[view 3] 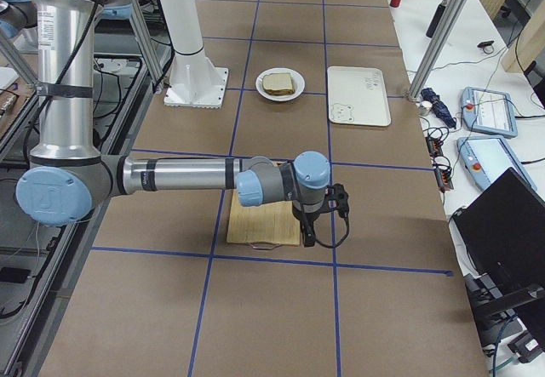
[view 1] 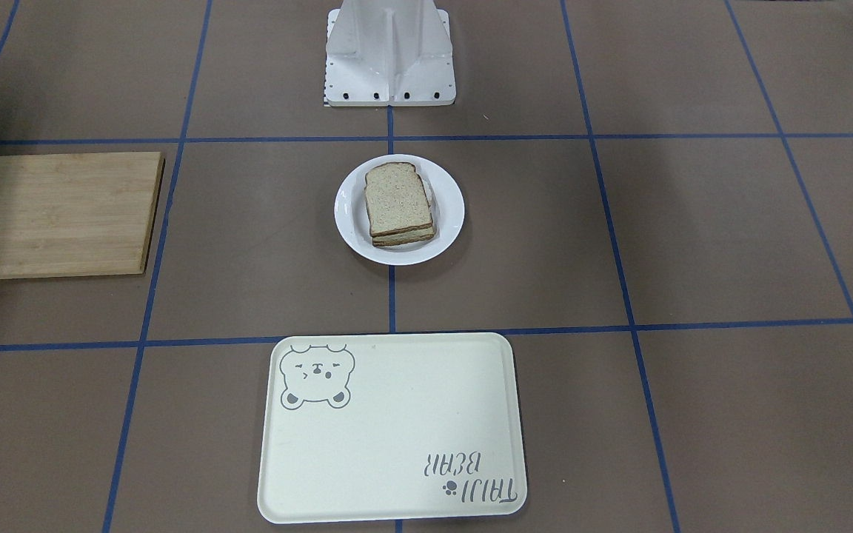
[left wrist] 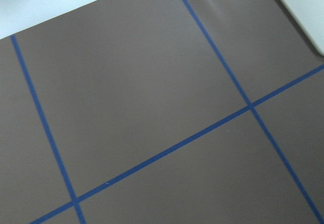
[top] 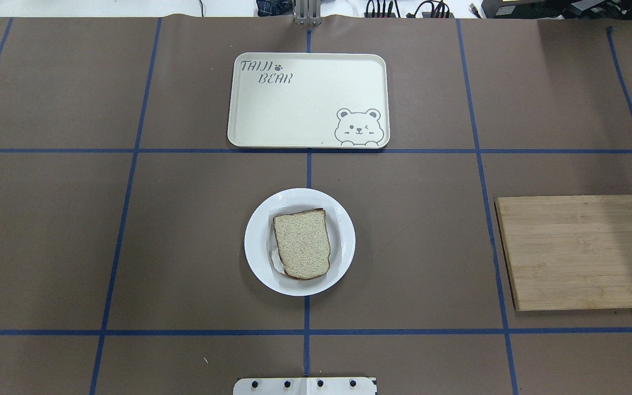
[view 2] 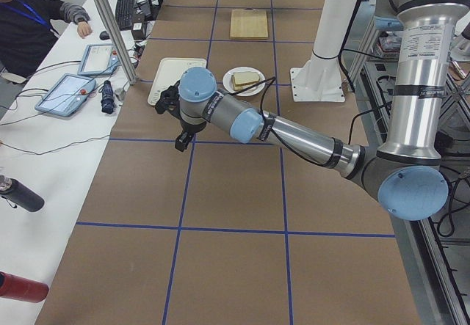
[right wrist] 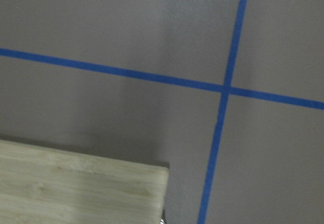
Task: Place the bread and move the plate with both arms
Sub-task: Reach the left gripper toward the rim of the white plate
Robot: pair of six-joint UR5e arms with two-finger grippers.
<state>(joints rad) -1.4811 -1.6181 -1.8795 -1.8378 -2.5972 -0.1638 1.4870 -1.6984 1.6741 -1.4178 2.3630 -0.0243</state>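
A slice of bread [top: 302, 243] lies on top of another slice on the round white plate [top: 255, 241] at the table's middle; a white bit peeks out under it. They also show in the front view: the bread [view 1: 395, 195] and the plate [view 1: 450, 207]. My left gripper [view 2: 167, 99] hangs above the table well to the plate's left, beside the tray. My right gripper [view 3: 339, 200] hangs by the cutting board's outer edge, far from the plate. Both show only in the side views, and both are wide open.
A cream bear tray [top: 294, 109] lies beyond the plate, its corner in the left wrist view [left wrist: 304, 6]. A bamboo cutting board [top: 579, 252] lies on my right, its corner in the right wrist view [right wrist: 76, 183]. An operator [view 2: 29, 24] sits at the side table.
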